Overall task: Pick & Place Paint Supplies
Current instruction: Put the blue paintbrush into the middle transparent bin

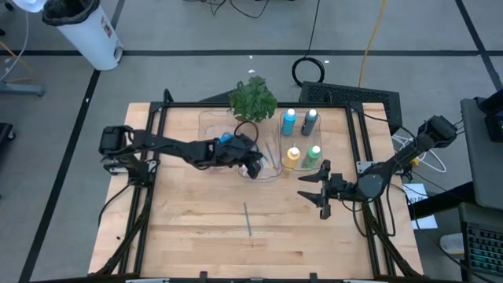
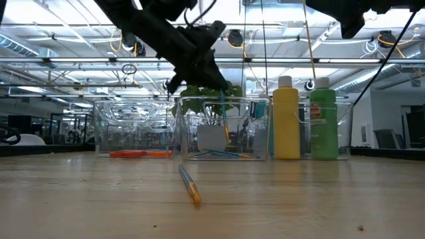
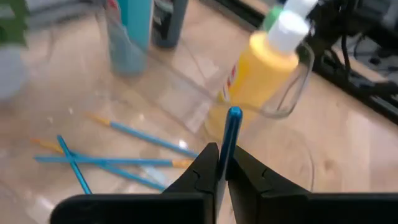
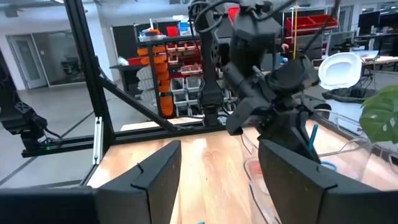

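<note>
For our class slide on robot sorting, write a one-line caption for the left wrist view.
Left gripper holds a blue brush above the clear bin of brushes.

The light wooden surface point(image 1: 196, 228) carries three clear bins in a row along its far side — one point(image 2: 136, 126) with orange-handled scissors point(image 2: 139, 153), a middle one point(image 2: 222, 129) with thin brushes, one point(image 1: 302, 141) with paint bottles. A leafy plant point(image 1: 253, 98) stands behind them. One brush point(image 1: 247, 218) lies alone on the bare wood — well apart from the bins.

The high view is looking straight down on the light wooden table point(image 1: 196, 220); the low view is looking level across it, both sharing the clear plastic bins point(image 2: 222, 129).
</note>
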`<state>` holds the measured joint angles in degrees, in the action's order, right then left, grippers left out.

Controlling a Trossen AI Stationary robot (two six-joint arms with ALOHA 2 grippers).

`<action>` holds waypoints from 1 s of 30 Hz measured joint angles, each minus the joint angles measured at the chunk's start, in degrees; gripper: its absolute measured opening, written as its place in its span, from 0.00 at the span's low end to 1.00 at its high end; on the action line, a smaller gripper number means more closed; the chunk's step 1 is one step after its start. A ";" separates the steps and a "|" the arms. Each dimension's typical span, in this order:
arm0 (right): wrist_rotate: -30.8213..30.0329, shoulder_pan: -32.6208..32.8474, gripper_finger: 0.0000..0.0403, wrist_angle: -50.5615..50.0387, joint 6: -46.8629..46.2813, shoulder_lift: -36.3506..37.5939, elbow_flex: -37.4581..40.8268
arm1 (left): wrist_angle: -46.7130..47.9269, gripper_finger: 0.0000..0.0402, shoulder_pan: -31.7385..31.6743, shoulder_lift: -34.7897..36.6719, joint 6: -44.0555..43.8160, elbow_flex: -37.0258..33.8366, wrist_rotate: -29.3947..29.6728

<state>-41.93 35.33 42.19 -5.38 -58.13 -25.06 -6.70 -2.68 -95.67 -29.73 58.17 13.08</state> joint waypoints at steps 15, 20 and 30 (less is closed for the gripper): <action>0.00 -0.13 0.50 -1.60 -1.47 0.00 0.00 | 5.14 0.07 -0.39 -0.80 -0.66 -0.04 -5.16; 0.00 -0.13 0.50 -2.20 -1.47 0.00 0.00 | 5.18 0.07 -0.13 -0.80 -0.43 -0.04 -5.12; -0.02 -0.13 0.49 -2.22 -1.46 0.00 0.00 | 5.27 0.26 0.48 -0.80 0.03 -0.04 -0.04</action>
<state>-41.95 35.20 39.97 -6.84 -58.13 -25.06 -1.43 -2.20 -96.47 -29.69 58.13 13.04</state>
